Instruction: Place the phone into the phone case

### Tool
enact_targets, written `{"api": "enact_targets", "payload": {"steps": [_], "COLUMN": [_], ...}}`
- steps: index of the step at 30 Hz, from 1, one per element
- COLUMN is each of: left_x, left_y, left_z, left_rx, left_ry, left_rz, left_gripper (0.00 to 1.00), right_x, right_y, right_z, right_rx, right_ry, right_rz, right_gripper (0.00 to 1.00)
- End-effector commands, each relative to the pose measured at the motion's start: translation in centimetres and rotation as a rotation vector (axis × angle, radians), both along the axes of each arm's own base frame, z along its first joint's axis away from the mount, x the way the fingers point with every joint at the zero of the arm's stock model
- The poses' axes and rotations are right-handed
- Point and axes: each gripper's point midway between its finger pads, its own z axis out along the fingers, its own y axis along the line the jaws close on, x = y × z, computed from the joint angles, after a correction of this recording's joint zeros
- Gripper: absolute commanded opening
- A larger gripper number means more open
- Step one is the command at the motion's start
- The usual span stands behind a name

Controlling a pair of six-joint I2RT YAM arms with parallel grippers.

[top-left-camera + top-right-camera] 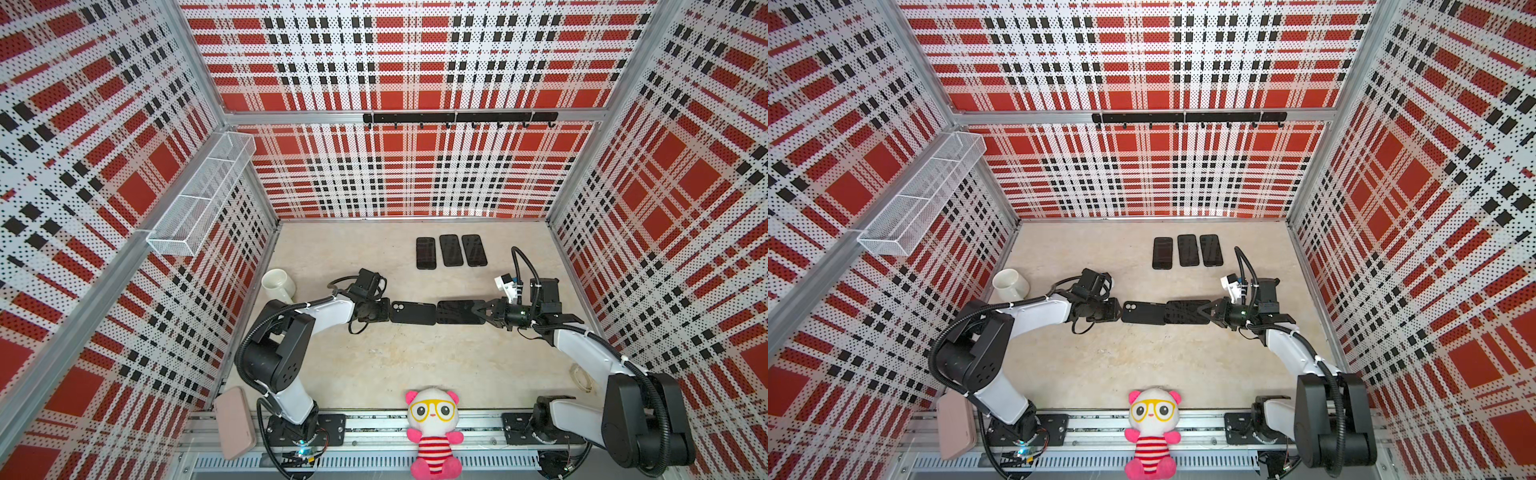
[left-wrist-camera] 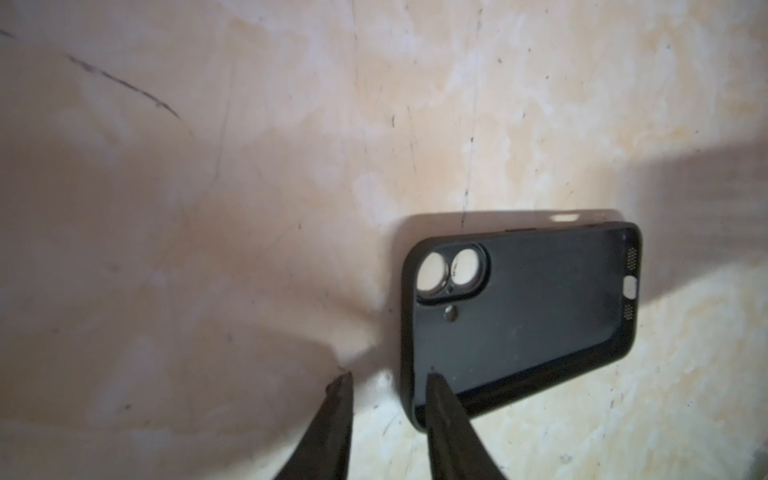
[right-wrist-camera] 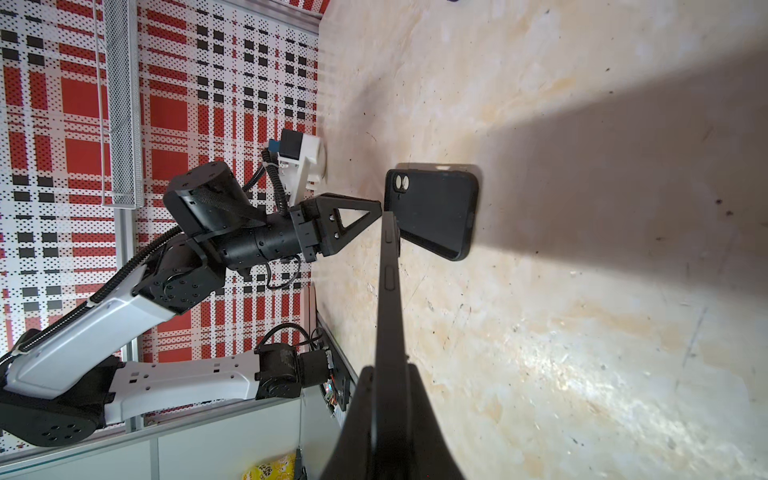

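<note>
Right gripper (image 3: 390, 370) is clamped on the phone (image 3: 390, 291), fingers pinching its two flat faces at one end. The phone shows edge-on in the right wrist view, side buttons visible. In both top views the phone (image 1: 457, 311) stretches from that gripper (image 1: 478, 309) toward the middle of the table (image 1: 374, 365), and its free end meets the end of the phone case (image 1: 413, 312). Whether they actually touch, can't tell.

Left gripper (image 2: 388, 376) has its jaws apart, straddling the case rim at the camera-cutout end: one fingertip (image 2: 434, 384) over the inside of the case, the other on the table side with a gap to the rim, so no clamp. The phone case (image 2: 532, 307) lies flat on the table, open side up, with bare table showing through the lens holes.

Further out: three spare phones (image 1: 451, 251) in a row near the back wall, well apart from the arms. A white mug (image 1: 277, 284) sits by the left wall, and a plush toy (image 1: 434, 432) on the front rail.
</note>
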Motion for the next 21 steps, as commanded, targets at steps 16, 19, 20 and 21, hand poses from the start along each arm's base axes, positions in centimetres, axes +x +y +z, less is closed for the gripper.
{"api": "enact_targets", "payload": {"steps": [16, 19, 20, 21], "left_x": [-0.1, -0.4, -0.4, -0.3], "left_y": [-3.2, -3.6, -3.7, -3.9], "left_z": [-0.3, -0.2, 0.0, 0.2], "left_rx": [-0.065, -0.078, -0.088, -0.101], "left_ry": [0.035, 0.039, 0.038, 0.033], "left_rz": [0.071, 0.073, 0.074, 0.077], "left_gripper": [0.12, 0.14, 0.18, 0.21], "right_x": [2.6, 2.9, 3.1, 3.2], "right_y": [2.1, 2.6, 2.7, 2.7], "right_z": [-0.3, -1.0, -1.2, -1.4], "right_rx": [-0.015, -0.013, -0.014, -0.016], "right_ry": [-0.063, -0.050, -0.047, -0.044], "right_rz": [0.060, 0.072, 0.073, 0.073], "right_gripper": [0.00, 0.00, 0.00, 0.00]}}
